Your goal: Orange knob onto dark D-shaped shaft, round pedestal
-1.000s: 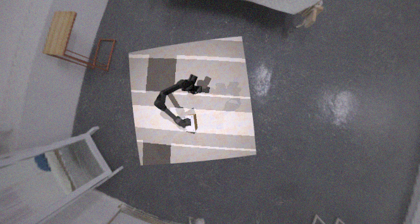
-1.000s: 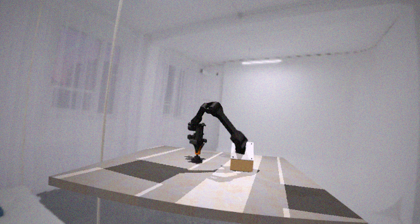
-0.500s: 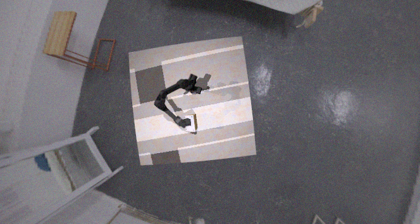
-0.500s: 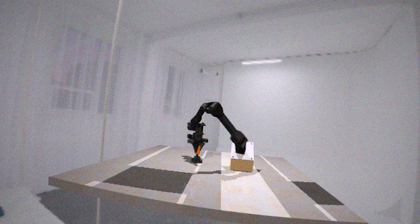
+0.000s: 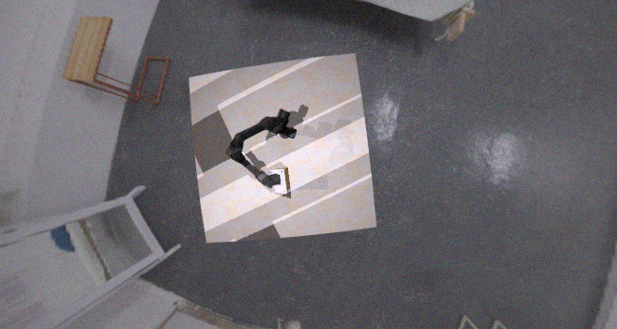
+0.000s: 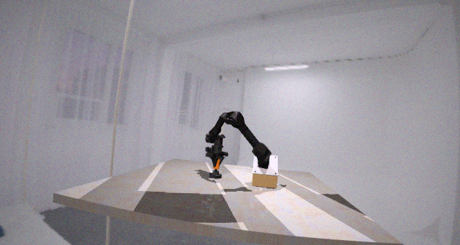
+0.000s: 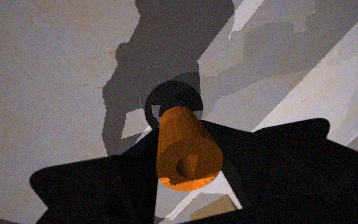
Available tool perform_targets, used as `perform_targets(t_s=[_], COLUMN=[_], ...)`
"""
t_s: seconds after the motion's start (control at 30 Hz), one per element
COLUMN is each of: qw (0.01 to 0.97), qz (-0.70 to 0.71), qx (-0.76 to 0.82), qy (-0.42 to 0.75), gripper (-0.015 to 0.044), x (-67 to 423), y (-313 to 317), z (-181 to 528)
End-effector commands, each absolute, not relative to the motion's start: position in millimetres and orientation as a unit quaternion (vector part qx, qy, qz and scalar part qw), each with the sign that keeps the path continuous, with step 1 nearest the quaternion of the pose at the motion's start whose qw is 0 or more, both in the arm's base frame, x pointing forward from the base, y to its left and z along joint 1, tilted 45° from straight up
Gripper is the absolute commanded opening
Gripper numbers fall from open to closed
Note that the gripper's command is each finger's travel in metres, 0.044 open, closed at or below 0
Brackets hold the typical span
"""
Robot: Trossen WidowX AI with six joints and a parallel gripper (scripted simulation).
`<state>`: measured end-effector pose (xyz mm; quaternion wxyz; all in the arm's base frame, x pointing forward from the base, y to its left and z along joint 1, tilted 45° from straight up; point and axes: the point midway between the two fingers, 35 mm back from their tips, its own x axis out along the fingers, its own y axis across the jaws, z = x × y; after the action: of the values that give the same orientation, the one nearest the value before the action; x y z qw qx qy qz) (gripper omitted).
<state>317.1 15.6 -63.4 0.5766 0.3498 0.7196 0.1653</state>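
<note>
The orange knob point(image 6: 217, 164) point(image 7: 184, 132) is upright between the fingers of my gripper point(image 6: 217, 166), which is shut on it. The knob's top end faces the camera in the wrist view, with a dark recess in it. The round black pedestal point(image 6: 215, 176) point(image 7: 172, 88) stands on the table below the knob. In the wrist view the knob's far end overlaps the pedestal's middle. The lower end is over the pedestal, with a dark part between them in the exterior view. The D-shaped shaft is mostly hidden, and I cannot tell whether the knob touches it.
The arm's base is on a tan block point(image 6: 264, 180) with a white plate point(image 6: 273, 164), to the right of the pedestal in the exterior view. The table point(image 5: 325, 214) point(image 6: 180, 180) has pale stripes and dark patches. The arm's shadow falls around the pedestal.
</note>
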Motion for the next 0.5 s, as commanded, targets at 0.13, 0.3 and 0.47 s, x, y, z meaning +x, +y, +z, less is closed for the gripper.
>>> perform_targets(t_s=[0.13,0.3,0.47], qw=[0.572,0.539,0.537], qz=[0.154,0.091,0.088], qx=[0.358,0.406,0.409], qy=[0.722,0.733,0.733], gripper=[0.0,0.0,0.0], x=[316.9,318.7,320.0], y=[13.5,13.3,13.9], z=[-59.1,-59.0,-61.6])
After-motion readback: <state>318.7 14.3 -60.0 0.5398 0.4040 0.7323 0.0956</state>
